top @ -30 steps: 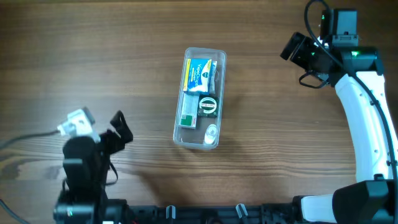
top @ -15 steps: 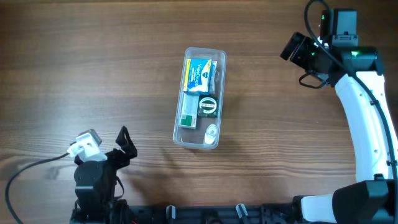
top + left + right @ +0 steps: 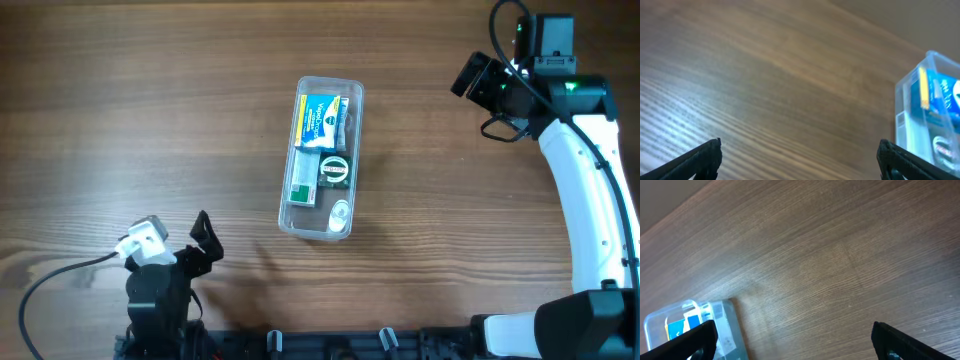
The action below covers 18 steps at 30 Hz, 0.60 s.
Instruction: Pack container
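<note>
The clear plastic container [image 3: 358, 130] lies lengthwise at the table's middle. It holds a blue and yellow box [image 3: 320, 120], a white and green box [image 3: 303, 178], a round dark green tin [image 3: 335, 171] and a small clear bottle [image 3: 340, 214]. The container also shows at the right edge of the left wrist view [image 3: 907, 100] and at the lower left of the right wrist view [image 3: 725, 317]. My left gripper [image 3: 203, 240] is open and empty at the front left, well apart from the container. My right gripper [image 3: 472, 78] is open and empty at the back right.
The wooden table [image 3: 150, 110] carries nothing else. A grey cable [image 3: 60, 275] trails from the left arm at the front left edge. The right arm's white links [image 3: 590, 180] run along the right side.
The left arm has drawn back toward the front edge and a little to the right. The right arm and the container have not moved.
</note>
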Each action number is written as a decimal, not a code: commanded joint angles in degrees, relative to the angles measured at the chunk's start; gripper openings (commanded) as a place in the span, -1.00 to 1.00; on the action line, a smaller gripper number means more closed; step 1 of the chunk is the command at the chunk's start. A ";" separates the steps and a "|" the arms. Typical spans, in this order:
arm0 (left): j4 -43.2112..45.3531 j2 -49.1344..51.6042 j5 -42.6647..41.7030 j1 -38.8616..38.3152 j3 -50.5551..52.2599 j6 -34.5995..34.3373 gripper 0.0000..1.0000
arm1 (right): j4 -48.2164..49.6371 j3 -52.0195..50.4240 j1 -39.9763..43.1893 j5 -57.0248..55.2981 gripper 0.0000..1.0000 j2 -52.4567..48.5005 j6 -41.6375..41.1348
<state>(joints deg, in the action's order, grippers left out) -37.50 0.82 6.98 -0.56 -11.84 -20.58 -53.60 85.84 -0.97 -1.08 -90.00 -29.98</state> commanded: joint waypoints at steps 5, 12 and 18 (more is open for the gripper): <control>-1.09 -0.55 0.13 0.35 0.37 0.68 0.99 | 0.04 -0.04 -0.07 0.74 0.99 -0.55 -0.02; -1.09 -0.55 0.13 0.35 0.37 0.68 0.99 | 0.24 -0.33 -0.20 0.74 1.00 -0.52 -0.04; -1.09 -0.55 0.13 0.35 0.37 0.68 1.00 | 5.18 -5.07 -3.85 -2.95 0.99 7.89 7.89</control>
<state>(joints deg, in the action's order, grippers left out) -38.61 0.82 6.98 -0.56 -11.81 -20.58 -52.73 84.38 -2.15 -1.83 -88.86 -29.08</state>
